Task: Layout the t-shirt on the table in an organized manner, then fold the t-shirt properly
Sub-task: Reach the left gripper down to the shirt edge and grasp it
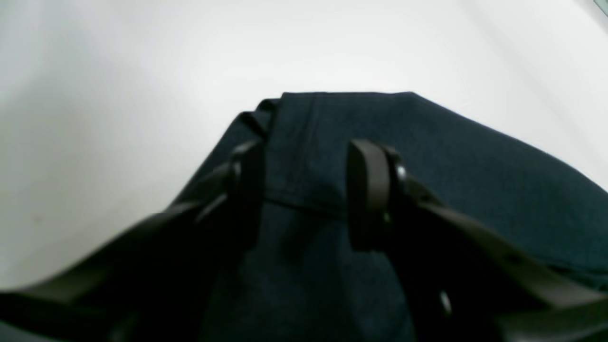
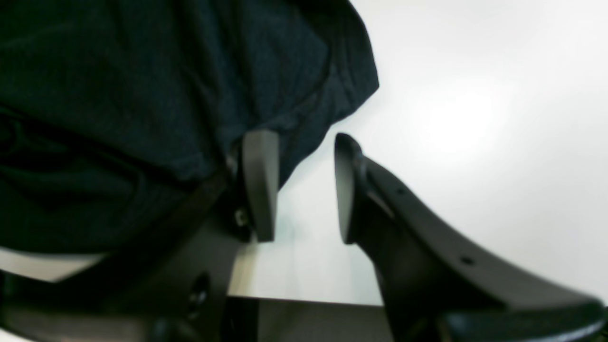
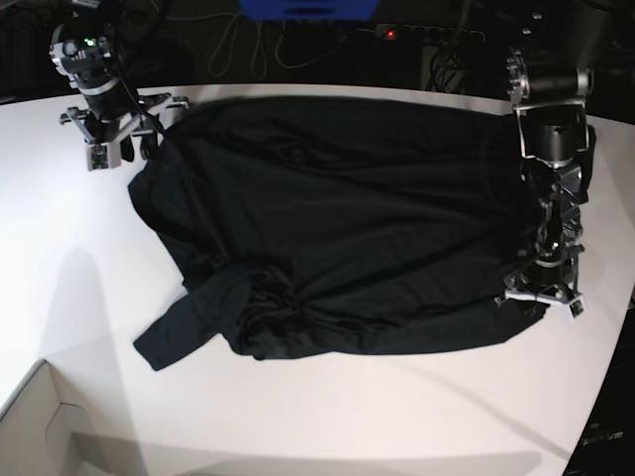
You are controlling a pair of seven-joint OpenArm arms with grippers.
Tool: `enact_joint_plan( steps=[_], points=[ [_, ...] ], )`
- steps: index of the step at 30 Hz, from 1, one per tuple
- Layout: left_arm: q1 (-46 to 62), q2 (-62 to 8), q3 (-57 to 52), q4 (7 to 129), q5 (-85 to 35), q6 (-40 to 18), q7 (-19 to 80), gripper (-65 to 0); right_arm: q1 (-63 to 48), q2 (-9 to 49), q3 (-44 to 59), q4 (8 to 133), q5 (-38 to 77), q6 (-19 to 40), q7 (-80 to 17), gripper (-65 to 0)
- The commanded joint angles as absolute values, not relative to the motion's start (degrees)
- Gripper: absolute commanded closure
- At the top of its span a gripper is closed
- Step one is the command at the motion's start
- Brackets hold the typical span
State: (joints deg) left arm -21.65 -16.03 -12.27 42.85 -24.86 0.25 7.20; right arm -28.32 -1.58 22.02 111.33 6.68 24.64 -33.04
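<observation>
Left hand point(image 1: 304, 194) open astride t-shirt point(image 3: 337, 218) hem, base view shows bunched sleeve

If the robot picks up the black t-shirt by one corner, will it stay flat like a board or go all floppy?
Probably floppy. The t-shirt already lies in soft wrinkles and bunches near its lower sleeve on the table, so a lifted corner would likely droop. It looks thin, so probably light. On the smooth white top it may slide when pushed, and crumple.

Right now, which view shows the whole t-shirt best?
The base view: it shows the whole t-shirt spread on the table, one sleeve bunched. The left wrist view shows only a hemmed corner; the right wrist view shows only a rumpled edge.
</observation>
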Motion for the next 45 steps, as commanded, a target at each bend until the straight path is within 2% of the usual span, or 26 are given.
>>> enact_joint_plan(
  steps=[1,22,23,25,28,29,45],
  points=[
    [-23.25,-16.84,-12.53,43.74,-25.01,0.22,5.76,-27.0,-28.44,-1.27,22.11,112.22,7.34,24.84,-31.87,-20.7],
    [-23.43,-16.4,-12.62,39.43,-25.27,0.31,5.67,-26.9,-28.7,-1.27,22.29,112.22,7.34,24.84,-31.87,-20.7],
    [-23.43,-16.4,-12.62,39.43,-25.27,0.31,5.67,-26.1,-28.7,-1.27,22.29,112.22,7.34,24.84,-31.87,-20.7],
    [-23.52,-16.4,-12.62,39.34,-25.27,0.31,5.76,-19.6,-28.7,-1.27,22.29,112.22,7.34,24.84,-31.87,-20.7],
    [-24.22,-16.4,-12.62,39.34,-25.27,0.31,5.76,-3.5,-28.7,-1.27,22.29,112.22,7.34,24.84,-31.87,-20.7],
    [-24.22,-16.4,-12.62,39.34,-25.27,0.31,5.76,0.0,-28.7,-1.27,22.29,112.22,7.34,24.84,-31.87,-20.7],
    [-24.13,-16.4,-12.62,49.71,-25.36,0.31,6.02,-0.2,-28.88,-1.27,22.37,112.22,7.34,24.84,-31.87,-20.7]
  ],
)
